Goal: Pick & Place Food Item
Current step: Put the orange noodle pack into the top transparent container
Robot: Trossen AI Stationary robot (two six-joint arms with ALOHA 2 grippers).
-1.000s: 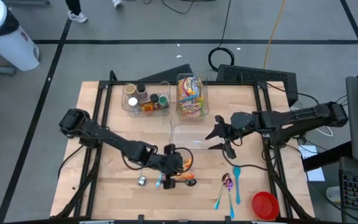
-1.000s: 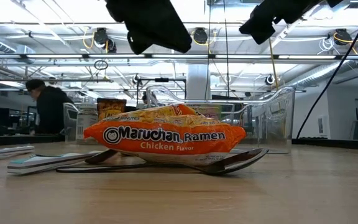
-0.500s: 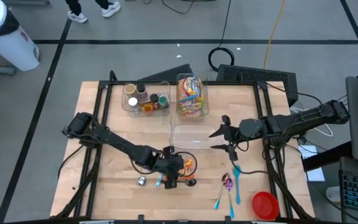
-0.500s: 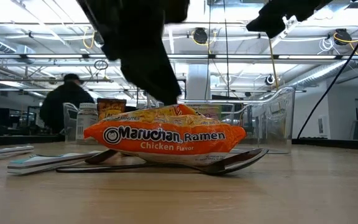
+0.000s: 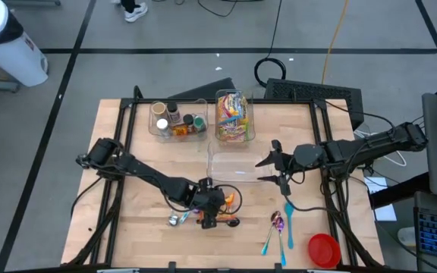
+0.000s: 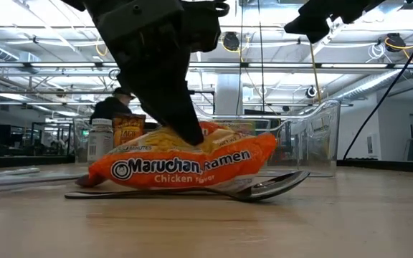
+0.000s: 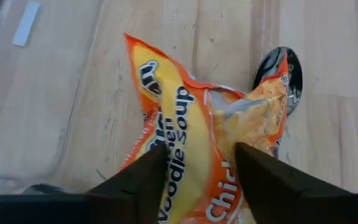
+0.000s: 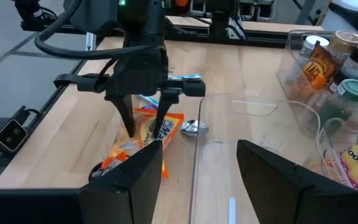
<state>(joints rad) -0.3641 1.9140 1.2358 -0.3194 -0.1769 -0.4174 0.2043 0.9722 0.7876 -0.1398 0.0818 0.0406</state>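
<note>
Now my left pincer (image 5: pixel 209 214) stands low centre in the overhead frame, fingers parted astride the ramen packet (image 6: pixel 185 163), tips pressing into its crinkly top; not yet clamped. It lies on the worktop (image 5: pixel 143 159) across a spoon (image 6: pixel 264 188), one end tipped up. It looks light, soft and slippery with brittle noodles, so I'd pinch its middle gently. Right of centre, my right pincer (image 5: pixel 271 168) waits open.
</note>
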